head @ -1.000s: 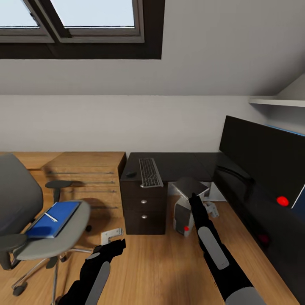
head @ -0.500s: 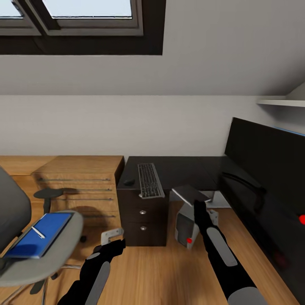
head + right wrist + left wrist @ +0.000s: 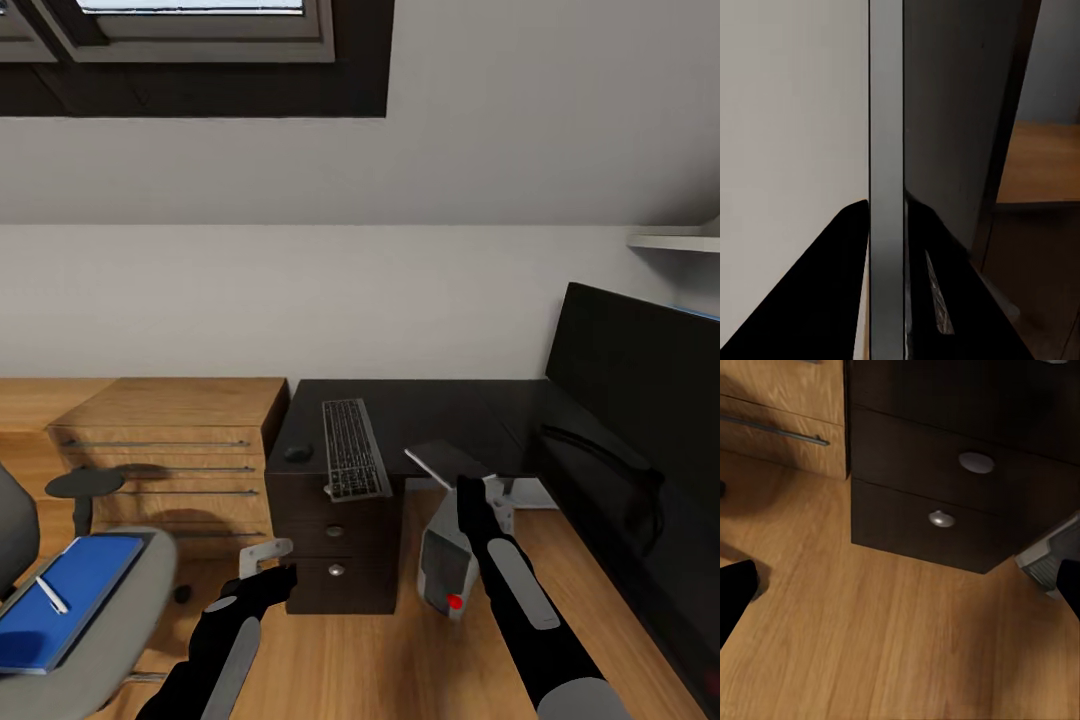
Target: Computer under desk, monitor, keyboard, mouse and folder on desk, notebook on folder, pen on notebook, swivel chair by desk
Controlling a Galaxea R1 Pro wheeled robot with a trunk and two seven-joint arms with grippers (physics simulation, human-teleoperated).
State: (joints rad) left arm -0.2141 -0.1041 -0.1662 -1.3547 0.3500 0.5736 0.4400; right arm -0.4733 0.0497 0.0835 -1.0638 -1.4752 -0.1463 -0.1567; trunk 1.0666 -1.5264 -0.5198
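Head view: the desk [image 3: 440, 405] stands against the white wall with its black top running into the corner and along the right side. The keyboard [image 3: 352, 449] lies lengthwise on the near left part of the top, above the drawer unit [image 3: 335, 540], and the mouse [image 3: 298, 453] sits just beside it on its left. The monitor [image 3: 640, 370] stands on the right wing of the desk, seen from a steep angle.

The computer [image 3: 445, 562] is tilted at the mouth of the desk's opening, its red light facing this way and the notebook above it. The right gripper [image 3: 470, 492] is clamped on that notebook; in the right wrist view the thin notebook edge [image 3: 886, 180] runs straight between the two dark fingers [image 3: 832, 300], which press on it from both sides.

The left gripper [image 3: 262, 562] hangs low over the wood floor [image 3: 400, 660] in front of the drawer unit, with nothing in it; the left wrist view shows its fingers [image 3: 735, 596] spread wide apart above the floorboards, facing the two lower drawer knobs [image 3: 941, 518].

At the left, the chair [image 3: 110, 610] holds the blue folder [image 3: 60, 610] on its seat, with the pen [image 3: 52, 594] lying on top of the folder. A light wooden chest [image 3: 170, 440] stands beside the desk, between it and the chair.
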